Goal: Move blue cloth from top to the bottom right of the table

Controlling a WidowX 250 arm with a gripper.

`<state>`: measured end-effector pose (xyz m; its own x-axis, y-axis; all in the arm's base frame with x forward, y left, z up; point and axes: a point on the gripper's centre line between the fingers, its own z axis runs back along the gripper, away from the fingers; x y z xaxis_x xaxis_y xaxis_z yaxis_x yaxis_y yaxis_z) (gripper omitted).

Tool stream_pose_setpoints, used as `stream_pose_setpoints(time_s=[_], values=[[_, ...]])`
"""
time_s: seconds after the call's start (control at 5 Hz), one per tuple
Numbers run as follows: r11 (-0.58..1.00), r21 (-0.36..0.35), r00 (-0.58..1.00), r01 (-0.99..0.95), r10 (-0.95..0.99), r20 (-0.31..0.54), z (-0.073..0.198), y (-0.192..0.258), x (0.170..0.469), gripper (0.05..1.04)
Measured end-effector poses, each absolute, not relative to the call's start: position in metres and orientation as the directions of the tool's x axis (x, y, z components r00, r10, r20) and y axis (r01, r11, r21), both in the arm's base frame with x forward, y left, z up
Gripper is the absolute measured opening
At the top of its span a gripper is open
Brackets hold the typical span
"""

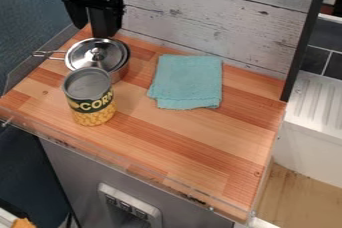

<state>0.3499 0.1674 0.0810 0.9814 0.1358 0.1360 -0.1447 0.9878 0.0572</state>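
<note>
The gripper (93, 7) hangs at the upper left of the view, above the table's back left corner and behind the pot, apart from the cloth. The blue cloth (188, 81) lies folded and flat near the back of the wooden table (200, 144), right of the pot and can, close to the white plank wall. Its lower layer sticks out a little along the front edge.
A lidded metal pot (99, 56) stands at the back left, its handle pointing left. In front of it is an upright corn can (91, 97). A clear rim (133, 171) runs along the table's front; a black post (307, 37) rises at the back right.
</note>
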Motion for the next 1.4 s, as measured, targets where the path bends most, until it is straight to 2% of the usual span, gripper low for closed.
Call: stream_pose_setpoints(time_s=[0.2, 0.4, 0.6, 0.8, 1.0, 1.4], values=[[0.991, 0.038, 0.987, -0.13, 0.125, 0.102, 0.066, 0.161, 0.349, 0.999], [1.0, -0.001, 0.992, -0.016, 0.016, 0.126, 0.058, 0.115, 0.365, 0.999], [0.995, -0.004, 0.984, 0.103, -0.101, 0.144, 0.055, 0.063, 0.378, 0.999], [0.99, 0.002, 0.979, 0.142, -0.141, 0.149, 0.055, 0.04, 0.383, 0.999], [0.983, -0.005, 0.972, 0.182, -0.18, 0.153, 0.04, 0.009, 0.397, 0.999], [0.991, 0.044, 0.986, 0.125, -0.129, 0.105, 0.002, 0.01, 0.402, 0.999]])
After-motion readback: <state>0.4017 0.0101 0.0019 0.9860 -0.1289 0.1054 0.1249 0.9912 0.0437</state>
